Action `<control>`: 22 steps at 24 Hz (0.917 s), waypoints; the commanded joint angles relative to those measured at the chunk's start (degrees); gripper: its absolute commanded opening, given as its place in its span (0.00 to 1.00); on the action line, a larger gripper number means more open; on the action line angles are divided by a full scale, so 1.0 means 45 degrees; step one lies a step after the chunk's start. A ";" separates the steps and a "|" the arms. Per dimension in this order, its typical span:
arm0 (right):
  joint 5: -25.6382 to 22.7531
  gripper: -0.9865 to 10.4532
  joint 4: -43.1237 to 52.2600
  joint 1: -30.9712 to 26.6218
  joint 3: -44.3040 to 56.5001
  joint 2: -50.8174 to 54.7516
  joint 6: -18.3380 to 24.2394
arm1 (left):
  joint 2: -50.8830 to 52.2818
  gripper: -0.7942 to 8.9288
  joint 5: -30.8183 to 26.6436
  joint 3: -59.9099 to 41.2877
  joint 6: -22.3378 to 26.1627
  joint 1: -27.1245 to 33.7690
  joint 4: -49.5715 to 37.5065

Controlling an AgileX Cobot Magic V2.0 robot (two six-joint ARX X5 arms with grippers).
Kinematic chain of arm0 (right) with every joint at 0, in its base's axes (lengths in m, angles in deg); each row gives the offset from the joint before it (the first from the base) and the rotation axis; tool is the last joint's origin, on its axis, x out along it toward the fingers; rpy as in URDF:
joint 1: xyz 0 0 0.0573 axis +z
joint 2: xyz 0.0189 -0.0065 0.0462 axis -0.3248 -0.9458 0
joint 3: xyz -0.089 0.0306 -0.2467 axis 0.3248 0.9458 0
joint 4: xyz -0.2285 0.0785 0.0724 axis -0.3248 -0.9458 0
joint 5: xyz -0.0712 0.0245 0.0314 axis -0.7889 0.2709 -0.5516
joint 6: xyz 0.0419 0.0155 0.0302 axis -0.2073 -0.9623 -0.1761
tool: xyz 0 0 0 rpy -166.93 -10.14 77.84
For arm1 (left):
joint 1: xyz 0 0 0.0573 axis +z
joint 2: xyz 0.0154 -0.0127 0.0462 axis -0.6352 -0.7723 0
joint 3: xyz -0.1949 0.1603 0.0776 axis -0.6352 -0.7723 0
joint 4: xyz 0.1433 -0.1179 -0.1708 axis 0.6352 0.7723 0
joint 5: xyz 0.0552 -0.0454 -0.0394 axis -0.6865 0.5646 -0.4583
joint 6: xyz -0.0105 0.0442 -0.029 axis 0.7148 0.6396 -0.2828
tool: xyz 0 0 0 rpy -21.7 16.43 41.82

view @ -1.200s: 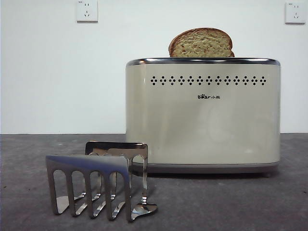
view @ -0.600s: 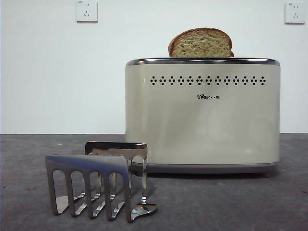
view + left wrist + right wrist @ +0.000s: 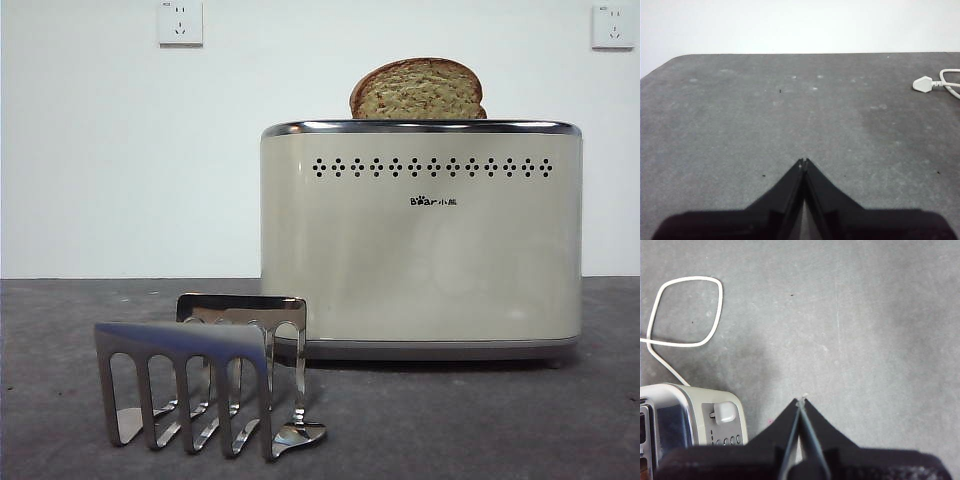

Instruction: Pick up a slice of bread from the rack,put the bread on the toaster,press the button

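Observation:
The slice of bread (image 3: 418, 90) stands upright in the top slot of the cream toaster (image 3: 420, 240), its rounded brown crust showing above the chrome rim. The steel rack (image 3: 200, 375) stands empty in front of the toaster, toward the left. In the right wrist view the toaster's end (image 3: 705, 425) shows with its pale lever button (image 3: 724, 411) and a row of small buttons; my right gripper (image 3: 801, 401) is shut, beside that end and apart from it. My left gripper (image 3: 803, 161) is shut above bare grey table, holding nothing.
The toaster's white cord (image 3: 685, 310) loops on the table beyond its lever end. A white plug (image 3: 924, 84) with its cable lies on the table in the left wrist view. Two wall sockets (image 3: 180, 22) sit on the white wall behind.

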 commanded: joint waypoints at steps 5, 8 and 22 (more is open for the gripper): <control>-0.0699 0.09 0.0714 -0.0087 0.0058 -0.0272 0.0044 | -0.0350 0.08 -0.0005 -0.0136 -0.0126 0.0024 -0.0097; -0.2370 0.09 0.0777 0.0165 0.0063 0.0413 0.0044 | -0.0544 0.08 -0.0005 -0.0136 -0.0126 0.0024 -0.0097; -0.1860 0.09 1.0734 0.1030 0.9583 1.0083 0.0923 | -0.0816 0.08 -0.0005 -0.0136 -0.0126 0.0024 -0.0097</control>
